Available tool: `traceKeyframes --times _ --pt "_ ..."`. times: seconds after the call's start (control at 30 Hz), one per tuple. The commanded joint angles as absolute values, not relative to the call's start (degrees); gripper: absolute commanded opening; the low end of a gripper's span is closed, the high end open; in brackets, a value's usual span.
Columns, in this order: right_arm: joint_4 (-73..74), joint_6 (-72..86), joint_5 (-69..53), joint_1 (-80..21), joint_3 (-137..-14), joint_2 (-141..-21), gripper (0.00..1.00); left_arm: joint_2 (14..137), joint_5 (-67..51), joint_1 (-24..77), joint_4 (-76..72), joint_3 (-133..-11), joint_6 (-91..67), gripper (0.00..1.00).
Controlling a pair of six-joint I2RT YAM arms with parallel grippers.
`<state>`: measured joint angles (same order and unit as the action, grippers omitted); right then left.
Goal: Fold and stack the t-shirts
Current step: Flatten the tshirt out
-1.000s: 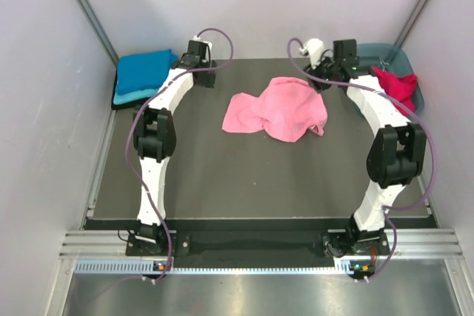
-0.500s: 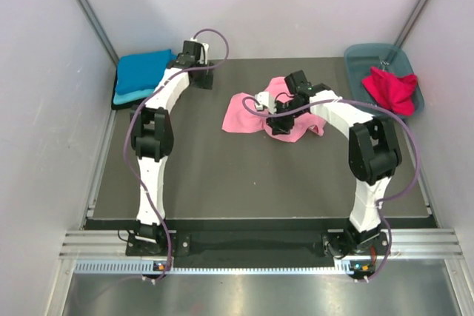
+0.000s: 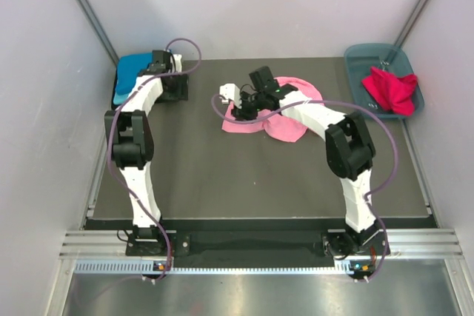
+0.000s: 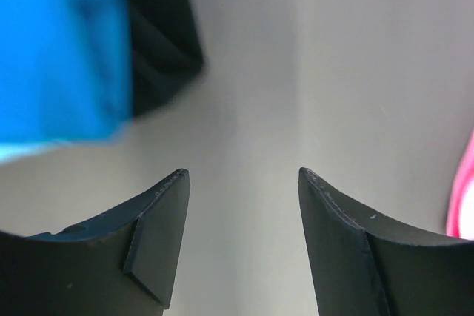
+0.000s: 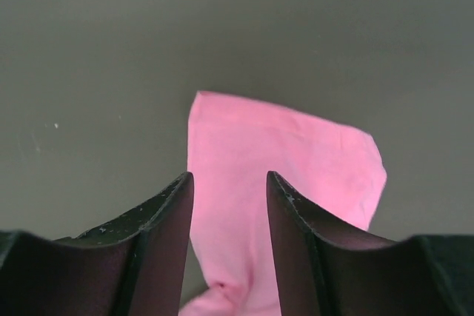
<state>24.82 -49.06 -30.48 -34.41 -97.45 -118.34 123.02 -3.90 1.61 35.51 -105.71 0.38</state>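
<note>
The pink shirt (image 3: 292,112) lies crumpled at the middle of the bench's (image 3: 244,175) far edge; the right gripper (image 3: 241,107) sits low over the shirt's left part; from the wrist its fingers (image 5: 159,212) stand narrowly apart with pink cloth showing in the gap, and I cannot tell whether they pinch it. The left gripper (image 3: 174,85) is at the far left corner, just beside the blue shirt (image 3: 137,70), which lies on a turquoise shirt (image 3: 122,99); its fingers (image 4: 159,212) stand wide with nothing between them. The red shirt (image 3: 391,88) lies in the tub (image 3: 370,53) off the far right corner.
</note>
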Motion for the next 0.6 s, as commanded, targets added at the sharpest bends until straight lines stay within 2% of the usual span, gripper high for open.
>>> traceKeyframes --times 0.0,0.3,0.57 --pt "22.0 -44.7 -31.5 -37.1 -102.8 -122.4 0.44 115.7 -9.4 2.6 30.9 -100.9 3.6 0.65" --pt "23.5 -41.8 -29.1 -40.7 -110.4 -130.3 0.44 111.4 -19.9 -4.2 35.2 -98.9 4.3 0.62" --pt "25.6 -45.2 -25.8 -40.7 -110.5 -132.5 0.45 111.1 -20.5 -7.3 35.2 -100.5 6.9 0.6"
